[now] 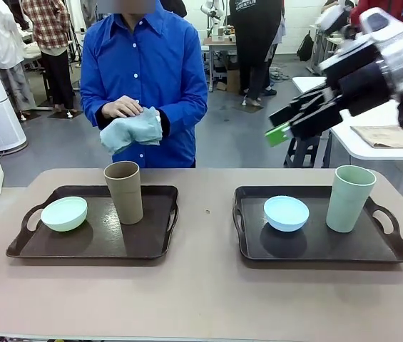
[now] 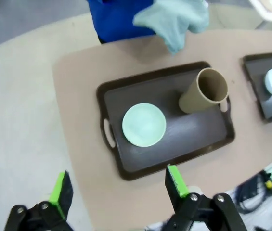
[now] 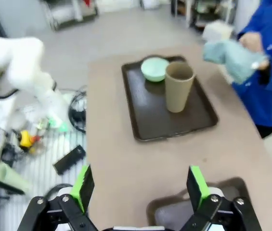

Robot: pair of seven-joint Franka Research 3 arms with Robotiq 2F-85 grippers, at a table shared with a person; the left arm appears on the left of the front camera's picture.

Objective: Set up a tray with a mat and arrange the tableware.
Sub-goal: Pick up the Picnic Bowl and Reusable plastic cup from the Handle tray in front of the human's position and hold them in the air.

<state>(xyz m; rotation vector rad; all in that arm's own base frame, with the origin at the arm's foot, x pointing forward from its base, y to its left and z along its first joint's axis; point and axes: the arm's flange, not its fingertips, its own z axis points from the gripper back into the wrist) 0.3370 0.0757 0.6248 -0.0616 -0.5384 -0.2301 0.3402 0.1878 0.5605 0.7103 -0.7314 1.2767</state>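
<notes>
The left fingers (image 2: 60, 191) hang wide apart and empty, high over the worktop (image 2: 78, 144). Just beyond their tips lies a dark tray (image 2: 126, 169). The pale green bowl (image 2: 144, 124) sits ahead between them, and the brown cup (image 2: 203, 91) stands farther on, past one finger. The right fingers (image 1: 281, 133) are raised well up, also apart and empty. Below them the second tray (image 1: 247, 249) carries the light blue bowl (image 1: 286, 212) and the pale green cup (image 1: 349, 197). Far beyond both, a person (image 1: 144, 64) holds a folded pale cloth (image 1: 131, 130).
</notes>
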